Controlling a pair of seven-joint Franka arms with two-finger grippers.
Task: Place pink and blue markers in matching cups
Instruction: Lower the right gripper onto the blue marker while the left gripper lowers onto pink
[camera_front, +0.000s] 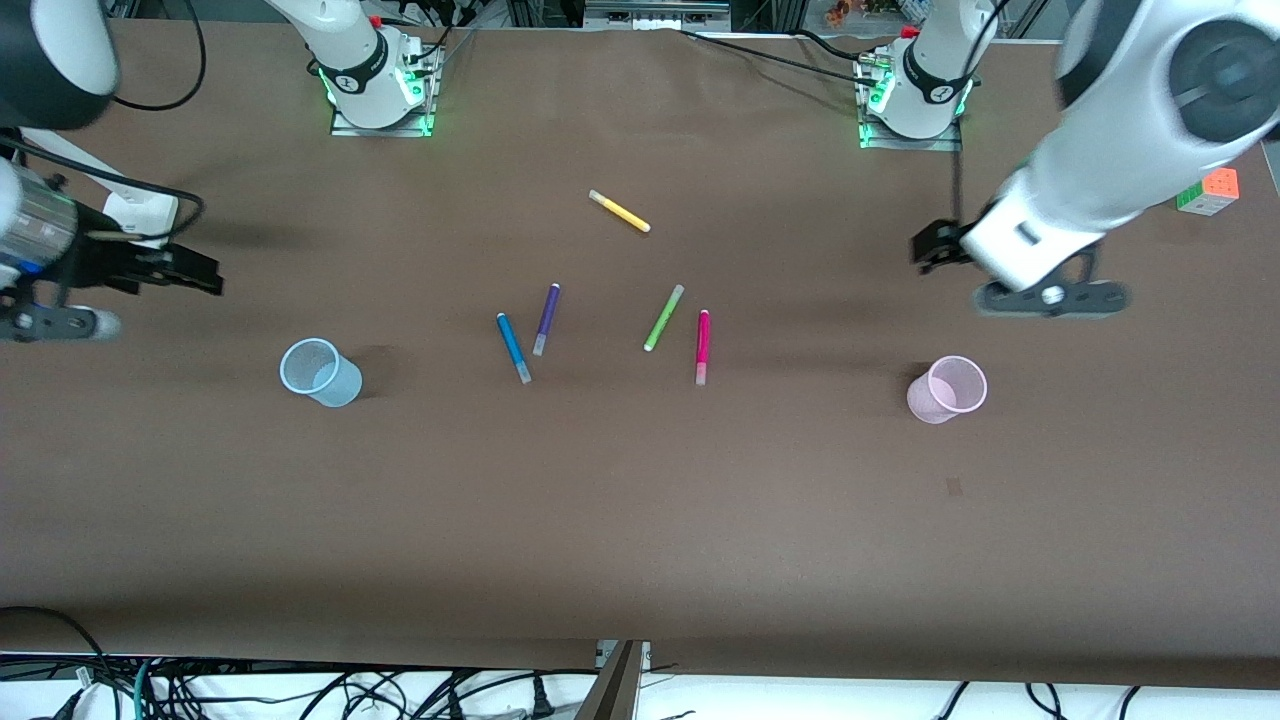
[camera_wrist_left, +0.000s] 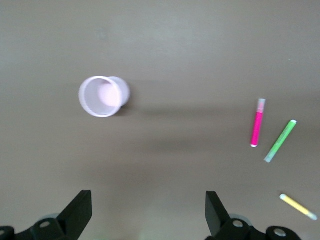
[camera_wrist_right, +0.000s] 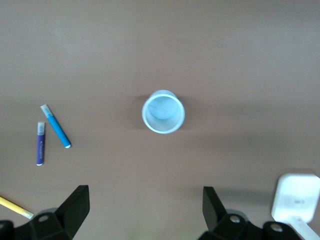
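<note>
purple pen (camera_front: 546, 318) crowds blue marker (camera_front: 513, 347)

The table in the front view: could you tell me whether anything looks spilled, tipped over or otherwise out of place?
Nothing is spilled or damaged. The blue cup and pink cup stand upright, both empty. The only stray item is a Rubik's cube at the left arm's end of the table; it has no part in sorting markers.
</note>
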